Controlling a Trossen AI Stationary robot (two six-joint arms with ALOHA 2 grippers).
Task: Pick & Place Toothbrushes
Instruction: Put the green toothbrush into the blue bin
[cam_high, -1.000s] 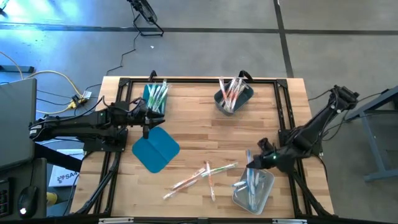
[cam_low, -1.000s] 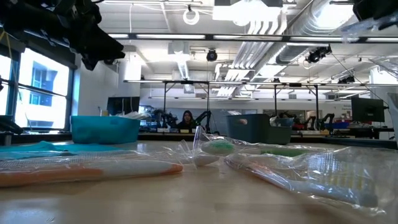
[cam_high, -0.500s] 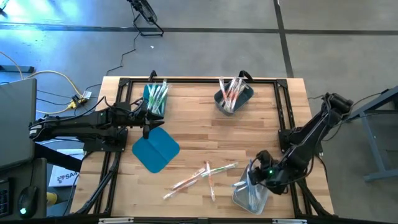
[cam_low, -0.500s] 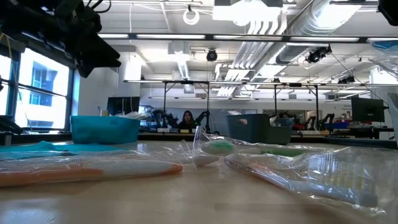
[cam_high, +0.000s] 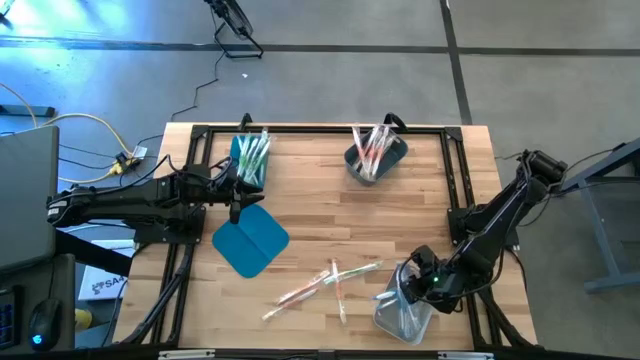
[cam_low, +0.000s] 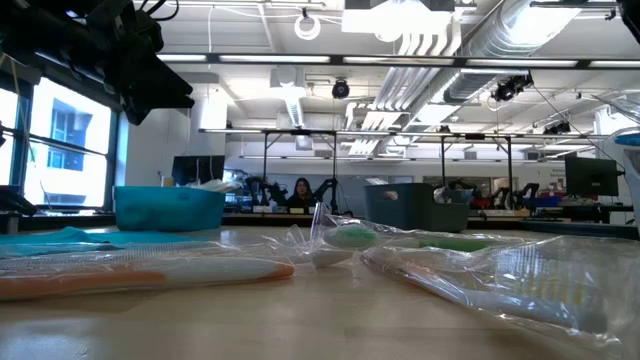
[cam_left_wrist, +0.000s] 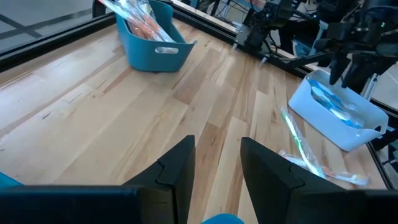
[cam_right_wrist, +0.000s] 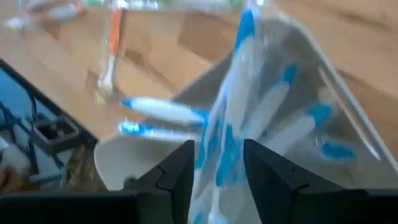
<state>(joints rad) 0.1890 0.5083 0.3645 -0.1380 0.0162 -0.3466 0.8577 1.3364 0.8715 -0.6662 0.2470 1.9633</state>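
Note:
Several wrapped toothbrushes (cam_high: 325, 283) lie loose on the wooden table near its front edge. My right gripper (cam_high: 408, 285) hangs open over the clear bin (cam_high: 403, 310) at the near right and points steeply down. A wrapped blue toothbrush (cam_right_wrist: 231, 118) stands between its fingers, its lower end among the blue toothbrushes in the bin. My left gripper (cam_high: 237, 195) waits open at the table's left, between the teal bin (cam_high: 250, 158) and the flat teal lid (cam_high: 250, 240), with nothing between its fingers (cam_left_wrist: 177, 168). My right gripper has the blue toothbrush's wrapped shaft (cam_right_wrist: 224, 149) running up between its two fingers, which point down into the clear bin. I cannot tell whether either finger touches it. The toothbrush stands steeply, its lower end in the bin.
A grey bin (cam_high: 376, 155) with pink-orange toothbrushes stands at the far middle, and the teal bin holds green ones. A black frame (cam_high: 455, 170) runs around the table's edges. Bare wood lies between the bins (cam_high: 330, 215).
My right gripper has moved toward the table's near edge and down, tipping more steeply, and now stands over the clear bin. The blue toothbrush has come down with it.

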